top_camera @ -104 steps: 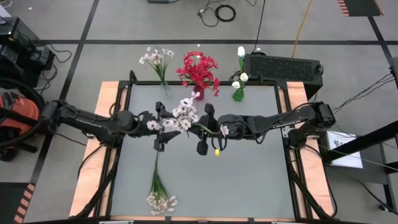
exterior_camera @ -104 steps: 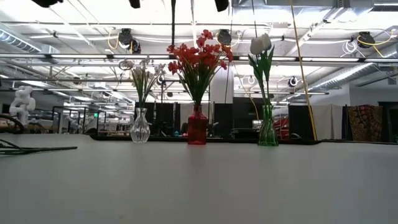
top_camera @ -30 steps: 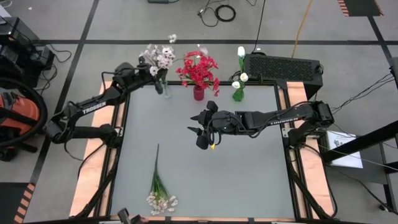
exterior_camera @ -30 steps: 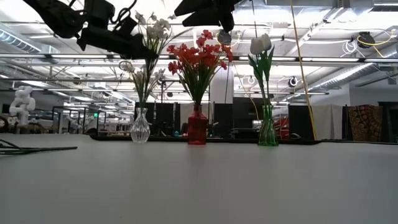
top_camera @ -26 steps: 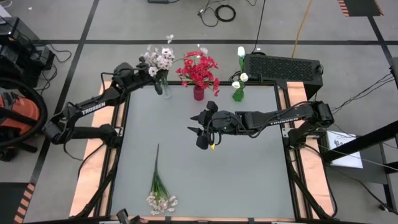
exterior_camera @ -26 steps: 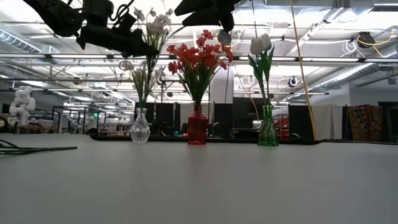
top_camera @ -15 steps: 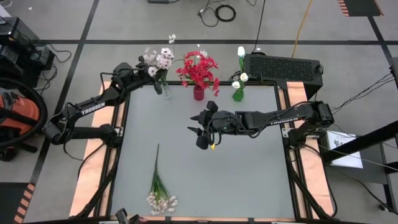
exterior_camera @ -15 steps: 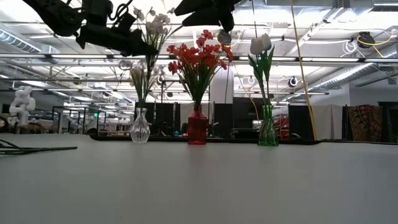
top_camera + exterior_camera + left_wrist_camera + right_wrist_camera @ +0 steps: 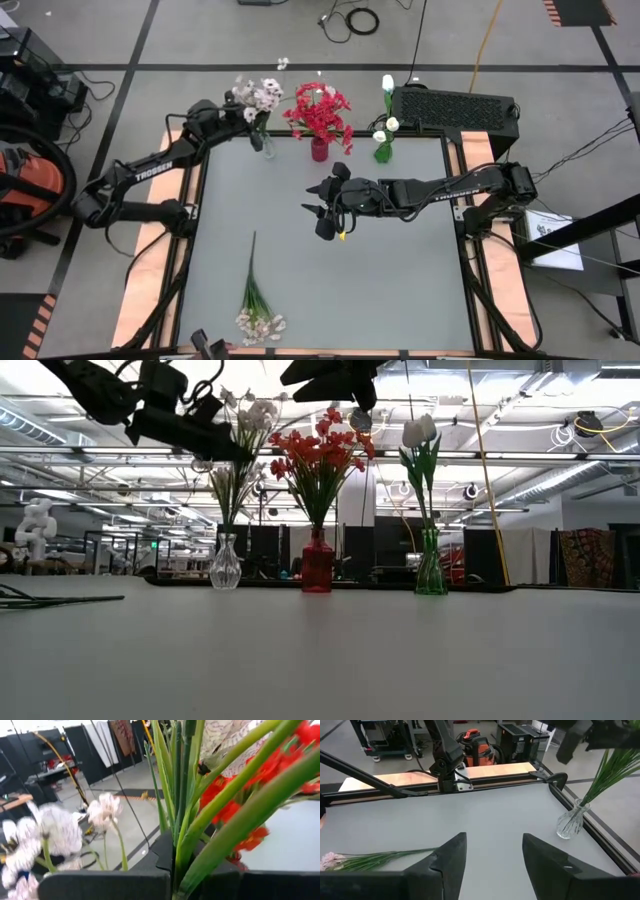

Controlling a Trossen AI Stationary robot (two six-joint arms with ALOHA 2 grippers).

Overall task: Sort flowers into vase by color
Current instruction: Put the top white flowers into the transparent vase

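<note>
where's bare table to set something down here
Bare: the table stretch right of the loose pale bunch and near of the right gripper. Crowded: the far edge, with clear vase, red vase, green vase and left gripper.

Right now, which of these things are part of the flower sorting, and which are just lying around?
Part of the job:
- pale blossom stem held by the left gripper over the clear vase
- red vase
- green vase
- pale bunch lying on the table
- right gripper, open, waiting mid-table

Lying about:
- black case
- orange vacuum
</note>
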